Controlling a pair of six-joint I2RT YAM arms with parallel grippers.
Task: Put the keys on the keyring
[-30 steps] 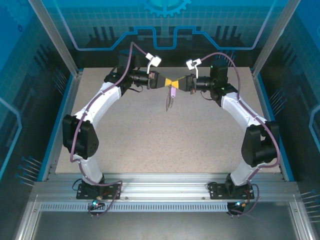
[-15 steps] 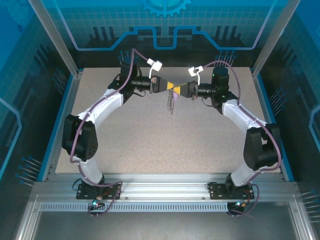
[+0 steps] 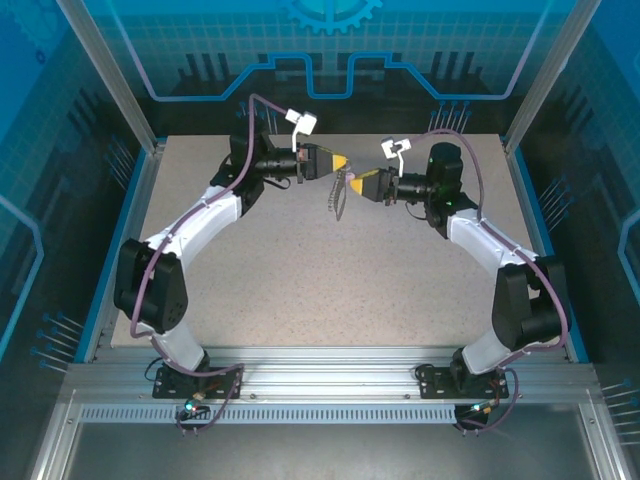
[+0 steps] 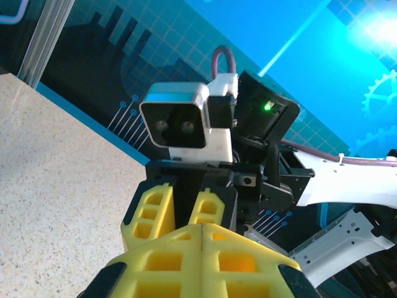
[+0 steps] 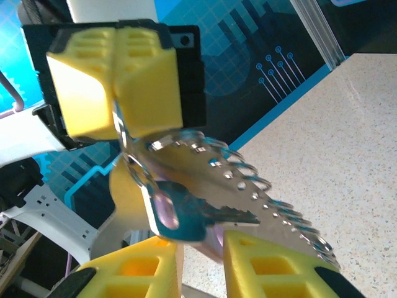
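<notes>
My left gripper point(image 3: 340, 161) point(image 5: 116, 93) is shut on the keyring point(image 5: 131, 166), a thin metal loop hanging from its yellow jaws above the far middle of the table. A key point(image 5: 183, 216) with a teal and lilac head and a dark blade hangs on that loop. A small spiral-bound booklet is blurred beside it. In the top view the bunch point(image 3: 338, 198) dangles between the two arms. My right gripper point(image 3: 359, 183) point(image 5: 201, 254) stands open just below and in front of the key, its fingers apart. The left wrist view shows my left gripper point(image 4: 203, 234) shut and the right gripper point(image 4: 180, 214) open opposite it.
The speckled tabletop point(image 3: 330, 280) lies below both arms. Blue enclosure walls point(image 3: 330, 60) rise close behind the grippers, and aluminium posts point(image 3: 120, 90) stand at the corners. The arm bases sit on the metal rail point(image 3: 330, 385) at the near edge.
The grippers, tip to tip a second ago, have drawn apart. The right gripper has opened and dropped back to the right. The keyring and key now hang from the left gripper, swinging.
</notes>
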